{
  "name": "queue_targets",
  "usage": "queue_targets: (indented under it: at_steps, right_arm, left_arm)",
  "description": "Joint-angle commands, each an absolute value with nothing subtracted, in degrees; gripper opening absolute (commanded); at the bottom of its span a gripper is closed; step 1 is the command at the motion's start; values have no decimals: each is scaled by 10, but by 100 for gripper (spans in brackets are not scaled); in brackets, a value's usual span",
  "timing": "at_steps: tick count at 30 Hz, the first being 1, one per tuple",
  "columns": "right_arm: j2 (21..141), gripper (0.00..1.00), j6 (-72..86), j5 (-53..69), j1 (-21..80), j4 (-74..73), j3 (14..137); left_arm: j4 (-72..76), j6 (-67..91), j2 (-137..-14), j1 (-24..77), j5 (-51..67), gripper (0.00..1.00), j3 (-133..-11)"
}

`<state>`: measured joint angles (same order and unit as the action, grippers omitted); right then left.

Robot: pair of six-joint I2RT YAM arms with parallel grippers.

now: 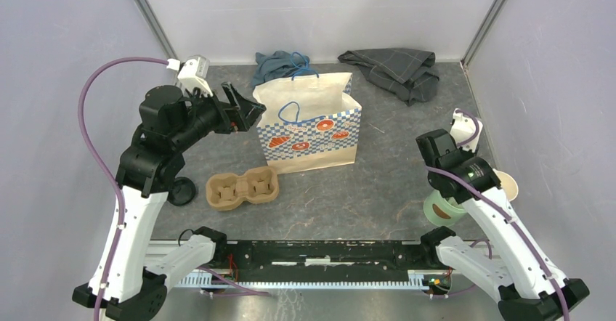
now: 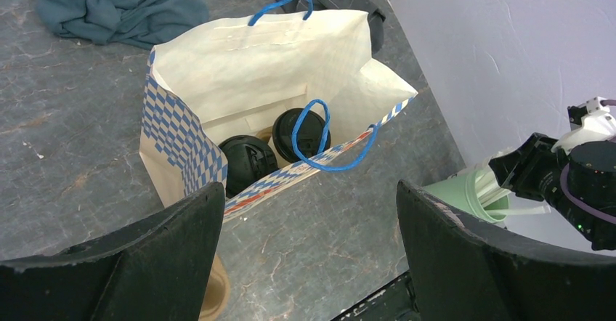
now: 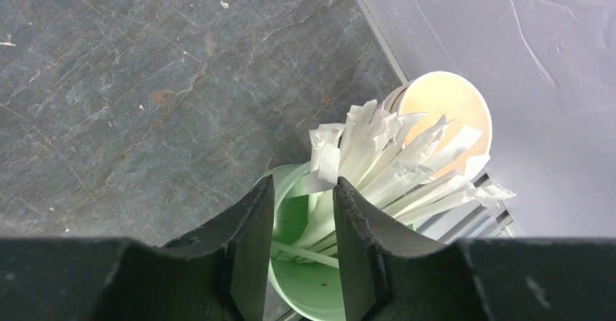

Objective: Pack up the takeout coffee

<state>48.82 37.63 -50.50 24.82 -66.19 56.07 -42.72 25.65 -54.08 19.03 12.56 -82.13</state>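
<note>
Two takeout coffees with black lids (image 2: 247, 163) (image 2: 300, 133) stand inside the open blue-checked paper bag (image 2: 174, 128), seen in the left wrist view. The bag (image 1: 309, 128) stands mid-table in the top view. My left gripper (image 1: 250, 110) (image 2: 309, 190) is open wide and empty, held above the table just left of the bag's mouth. My right gripper (image 3: 304, 183) (image 1: 443, 194) hangs over the mint-green cup (image 3: 312, 292) of white sticks (image 3: 385, 161), jaws a narrow gap apart with nothing clearly held.
A brown cardboard cup carrier (image 1: 242, 187) lies in front of the bag. A black round thing (image 1: 181, 190) sits by the left arm. A lidless white cup (image 1: 508, 187) (image 3: 443, 103) is beside the mint cup (image 1: 439, 212). Blue cloth (image 1: 280, 63) and grey cloth (image 1: 396, 70) lie at the back.
</note>
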Motion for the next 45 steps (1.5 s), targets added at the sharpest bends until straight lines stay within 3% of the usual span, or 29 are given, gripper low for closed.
queue_targets:
  at_steps: [1, 11, 26, 36, 40, 45]
  right_arm:
    - [488, 41, 368, -550, 240, -641, 553]
    - [475, 33, 349, -549, 225, -614, 527]
    - [464, 1, 331, -522, 222, -664, 591]
    - [401, 0, 147, -368, 222, -593, 667]
    - [382, 0, 31, -212, 222, -555, 758]
    - [416, 0, -35, -164, 222, -542, 894]
  left_arm:
    - [-432, 223, -545, 190, 128, 94, -850]
    - [-434, 219, -545, 191, 124, 94, -850]
    - [-431, 232, -537, 191, 118, 94, -840]
    - [-422, 241, -540, 191, 113, 94, -835]
    - [-426, 255, -546, 191, 106, 94, -846]
    - [-425, 283, -557, 191, 105, 94, -857]
